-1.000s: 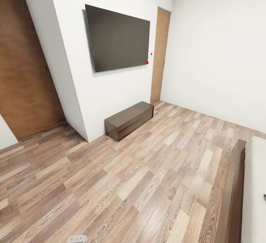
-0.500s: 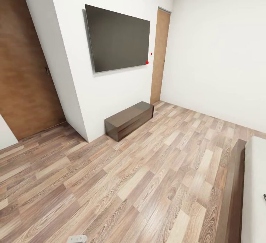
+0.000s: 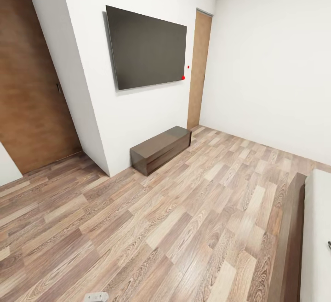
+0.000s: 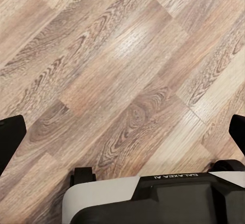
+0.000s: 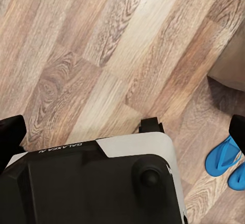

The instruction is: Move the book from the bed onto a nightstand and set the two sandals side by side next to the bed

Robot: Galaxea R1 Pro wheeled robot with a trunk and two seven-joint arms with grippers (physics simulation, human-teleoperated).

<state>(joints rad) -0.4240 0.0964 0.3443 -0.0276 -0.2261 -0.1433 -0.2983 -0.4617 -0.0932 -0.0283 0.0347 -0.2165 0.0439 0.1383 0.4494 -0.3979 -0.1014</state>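
Nothing has changed over the last second: the head view is identical, so the robot is parked, no task progress. Left gripper (image 4: 122,132) hangs over bare wood-plank floor (image 3: 174,228), fingers spread wide, holding nothing; right gripper (image 5: 125,132) likewise. Blue sandals (image 5: 227,162) lie on the floor just beside the robot base (image 5: 102,183). Bed (image 3: 317,242) sits at right edge, book not visible. White walls, wall TV (image 3: 147,47), low bench (image 3: 161,149), wooden door (image 3: 32,86).

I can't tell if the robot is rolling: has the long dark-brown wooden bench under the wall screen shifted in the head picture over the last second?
No. The long dark-brown wooden bench sits at the same spot against the white wall below the black wall screen.
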